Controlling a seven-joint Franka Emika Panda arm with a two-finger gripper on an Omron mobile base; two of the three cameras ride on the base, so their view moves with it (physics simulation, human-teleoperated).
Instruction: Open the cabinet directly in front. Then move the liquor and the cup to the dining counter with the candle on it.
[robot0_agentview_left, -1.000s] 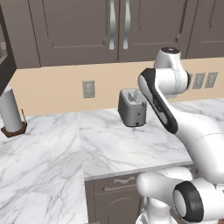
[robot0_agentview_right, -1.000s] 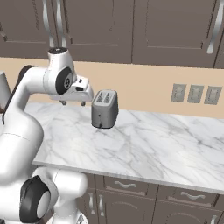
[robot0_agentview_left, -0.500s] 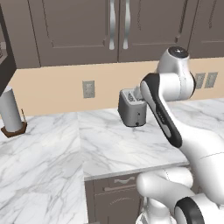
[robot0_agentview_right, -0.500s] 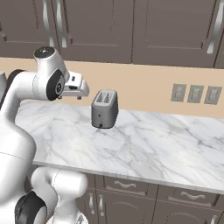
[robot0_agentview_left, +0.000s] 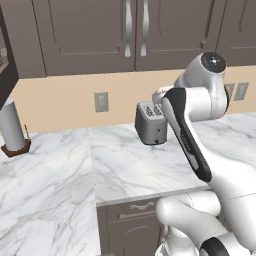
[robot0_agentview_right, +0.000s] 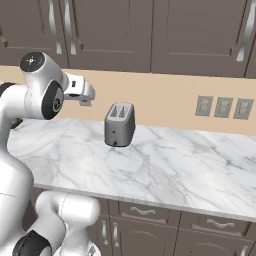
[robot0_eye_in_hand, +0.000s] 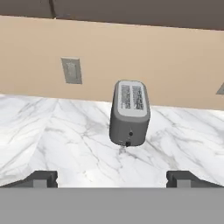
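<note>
Your gripper (robot0_eye_in_hand: 111, 179) stands wide open with nothing between its fingers (robot0_eye_in_hand: 41, 178), free for a handle. Ahead of them and a little lower, a toaster (robot0_eye_in_hand: 129, 112) sits on the marble worktop (robot0_eye_in_hand: 52, 131), an outlet (robot0_eye_in_hand: 71, 70) on the beige wall behind. Above the fingers hangs the cabinet (robot0_agentview_left: 135, 30), doors shut, so I judge the bottle and cup are probably inside, unseen.

White grey-veined marble worktop (robot0_agentview_left: 125, 170) running along the beige wall, grey toaster (robot0_agentview_left: 151, 123) sitting on it, paper towel roll (robot0_agentview_left: 12, 127) standing far left of the toaster
</note>
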